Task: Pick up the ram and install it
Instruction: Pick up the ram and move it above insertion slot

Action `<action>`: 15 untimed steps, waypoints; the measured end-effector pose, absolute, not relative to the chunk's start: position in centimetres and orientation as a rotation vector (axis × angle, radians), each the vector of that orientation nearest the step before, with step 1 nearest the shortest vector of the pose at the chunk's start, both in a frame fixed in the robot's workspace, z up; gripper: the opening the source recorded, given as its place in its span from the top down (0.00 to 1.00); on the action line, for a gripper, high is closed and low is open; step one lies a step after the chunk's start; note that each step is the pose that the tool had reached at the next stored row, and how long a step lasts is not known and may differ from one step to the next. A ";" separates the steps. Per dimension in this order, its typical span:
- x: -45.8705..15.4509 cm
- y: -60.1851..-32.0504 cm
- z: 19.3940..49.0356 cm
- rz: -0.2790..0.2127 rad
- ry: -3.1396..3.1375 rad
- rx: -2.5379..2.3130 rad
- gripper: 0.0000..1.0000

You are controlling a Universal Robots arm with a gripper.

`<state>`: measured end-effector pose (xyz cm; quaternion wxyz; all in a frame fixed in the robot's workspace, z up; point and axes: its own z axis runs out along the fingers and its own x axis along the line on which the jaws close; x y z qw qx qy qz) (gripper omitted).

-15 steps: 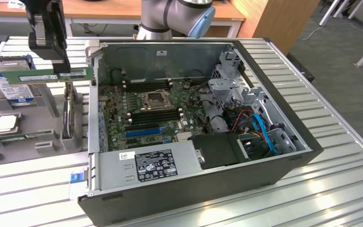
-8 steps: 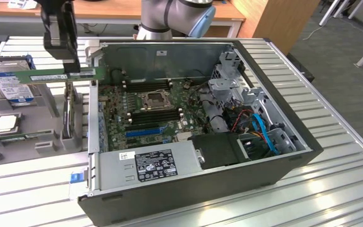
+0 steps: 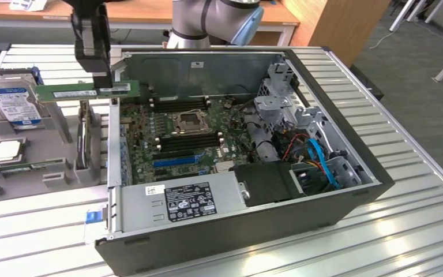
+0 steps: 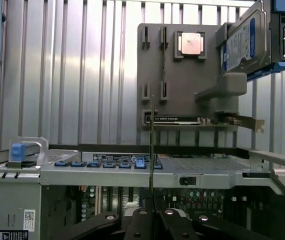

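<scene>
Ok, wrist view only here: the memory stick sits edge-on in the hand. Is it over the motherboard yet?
Observer: No. The memory stick hangs level, seemingly above the case wall on the exterior view's left, mostly outside it.
Operator: Where does the hand grip it?
Observer: The hand is shut on it off centre, toward the end nearer the case.
Operator: And the slots?
Observer: Black slots lie on both sides of the processor socket, running roughly the same way as the stick.
</scene>
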<state>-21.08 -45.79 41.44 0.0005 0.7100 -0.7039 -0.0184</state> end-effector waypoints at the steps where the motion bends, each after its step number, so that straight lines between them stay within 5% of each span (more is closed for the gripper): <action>1: -20.8 -45.8 41.4 -0.058 -2.211 2.230 0.89; 15: -17.5 -45.8 41.4 -0.058 -2.210 2.231 0.89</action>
